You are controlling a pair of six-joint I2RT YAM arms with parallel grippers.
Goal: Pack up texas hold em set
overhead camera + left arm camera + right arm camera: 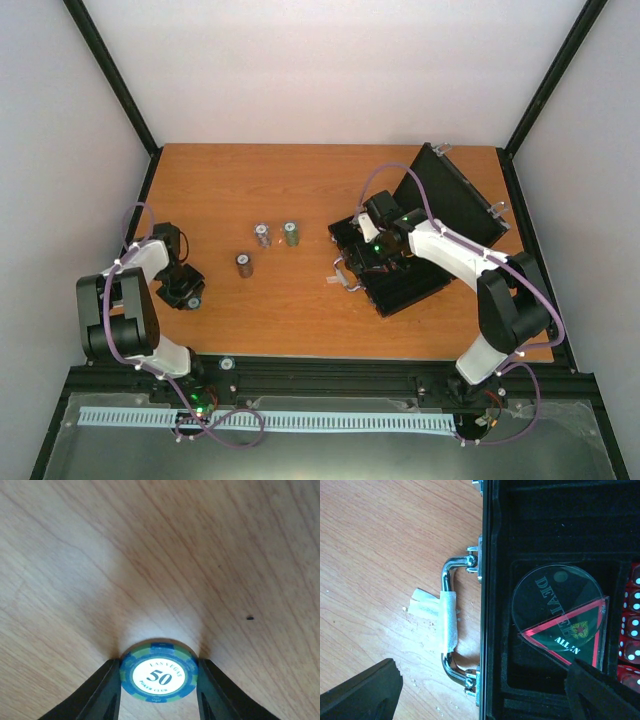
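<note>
The left jaws' black fingers point(102, 695) stood one at each side of a blue-and-green chip point(159, 676) marked 50. Both lay against its rim, so the jaws were drawn in to the chip's width and had it between them. The chip lay flat on the wooden surface point(150, 555), at its near left. Whether more chips sat under it could not be told. A dark speck point(250, 617) lay on the wood beside it.

The right jaws stood wide apart and held nothing. One finger point(360, 690) hung over bare wood and the other point(602, 690) over the open case point(495, 605), with the case's left wall between them. On that wall sat a chrome handle point(451, 630) wrapped in white tape. Just inside it, a clear disc point(545, 595) lettered DEALER overlapped a red-edged ALL IN triangle point(570, 637). Red dice point(632, 625) filled the next compartment.

From above, the case lay on the right of the surface, its lid point(455, 195) tilted up on the far side. Three stacks stood mid-surface between chip and case, one point(244, 264) nearer and two point(262, 235) point(291, 233) side by side beyond it.
</note>
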